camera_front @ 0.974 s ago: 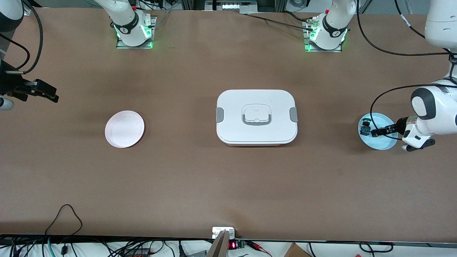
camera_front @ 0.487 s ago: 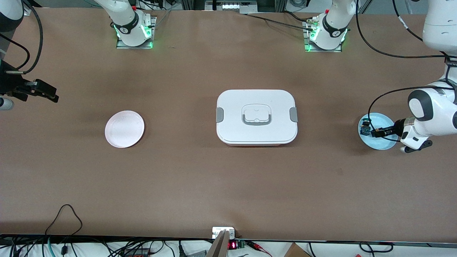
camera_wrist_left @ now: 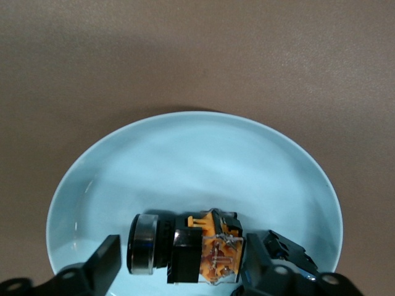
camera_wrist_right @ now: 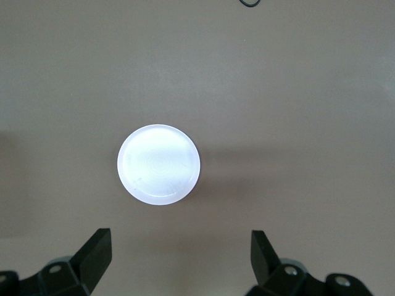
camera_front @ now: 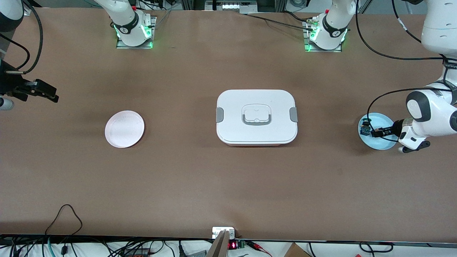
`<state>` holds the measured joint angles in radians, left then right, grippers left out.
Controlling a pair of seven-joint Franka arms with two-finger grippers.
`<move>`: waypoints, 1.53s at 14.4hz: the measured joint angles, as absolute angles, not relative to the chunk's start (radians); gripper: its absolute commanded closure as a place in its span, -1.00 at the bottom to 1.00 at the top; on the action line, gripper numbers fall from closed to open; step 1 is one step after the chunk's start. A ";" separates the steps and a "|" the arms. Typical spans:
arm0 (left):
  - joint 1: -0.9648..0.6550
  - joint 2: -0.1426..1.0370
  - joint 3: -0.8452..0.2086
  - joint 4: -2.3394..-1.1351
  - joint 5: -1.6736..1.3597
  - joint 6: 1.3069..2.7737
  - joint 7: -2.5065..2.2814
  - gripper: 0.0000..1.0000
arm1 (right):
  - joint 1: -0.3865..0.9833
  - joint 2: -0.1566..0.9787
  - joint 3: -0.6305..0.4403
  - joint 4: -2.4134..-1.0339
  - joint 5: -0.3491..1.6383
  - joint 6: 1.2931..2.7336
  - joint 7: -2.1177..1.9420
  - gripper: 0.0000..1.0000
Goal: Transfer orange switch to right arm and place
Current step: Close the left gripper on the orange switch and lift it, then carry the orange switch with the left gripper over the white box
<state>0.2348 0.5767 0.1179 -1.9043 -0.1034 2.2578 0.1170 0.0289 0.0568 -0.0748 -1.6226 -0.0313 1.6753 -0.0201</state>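
Worktop (camera_front: 228, 185): brown, long. White lidded box (camera_front: 256, 117) at centre. Pink plate (camera_front: 124, 129) toward right arm's end; blue plate (camera_front: 385, 143) toward left arm's end.

Left claw (camera_wrist_left: 179, 271) low over blue plate, fingers straddling orange switch (camera_wrist_left: 185, 246) with gap showing at one finger; not gripping yet, by look.

Switch lies on its side in blue plate, long axis running finger to finger: cap end toward one finger, orange block toward the other. Left arm far nearer.

Right claw (camera_wrist_right: 179, 259) spread wide, empty, waits over bare worktop near pink plate.
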 measured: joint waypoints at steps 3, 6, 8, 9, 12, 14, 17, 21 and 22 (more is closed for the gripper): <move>0.235 0.576 0.118 -1.903 -0.103 2.256 0.155 0.07 | 0.029 0.057 -0.075 -1.623 -0.031 1.675 -0.020 -1.00; 0.235 0.573 0.118 -1.885 -0.103 2.225 0.201 0.19 | 0.029 0.057 -0.075 -1.623 -0.031 1.675 -0.020 -1.00; 0.234 0.555 0.117 -1.836 -0.103 2.136 0.215 0.26 | 0.029 0.057 -0.075 -1.623 -0.031 1.675 -0.020 -1.00; 0.231 0.541 0.115 -1.796 -0.103 2.072 0.222 0.34 | 0.029 0.057 -0.075 -1.623 -0.031 1.675 -0.020 -1.00; 0.224 0.511 0.106 -1.648 -0.103 1.855 0.295 0.51 | 0.029 0.057 -0.075 -1.623 -0.031 1.675 -0.020 -1.00; 0.225 0.503 0.069 -1.573 -0.104 1.723 0.363 0.56 | 0.029 0.057 -0.075 -1.623 -0.031 1.675 -0.020 -1.00; 0.227 0.501 -0.062 -1.476 -0.132 1.508 0.416 0.69 | 0.029 0.057 -0.075 -1.623 -0.031 1.675 -0.020 -1.00; 0.221 0.496 -0.190 -1.431 -0.311 1.441 0.421 0.70 | 0.029 0.057 -0.075 -1.623 -0.031 1.675 -0.020 -1.00; 0.223 0.496 -0.211 -1.431 -0.386 1.440 0.428 0.75 | 0.029 0.057 -0.075 -1.623 -0.031 1.675 -0.020 -1.00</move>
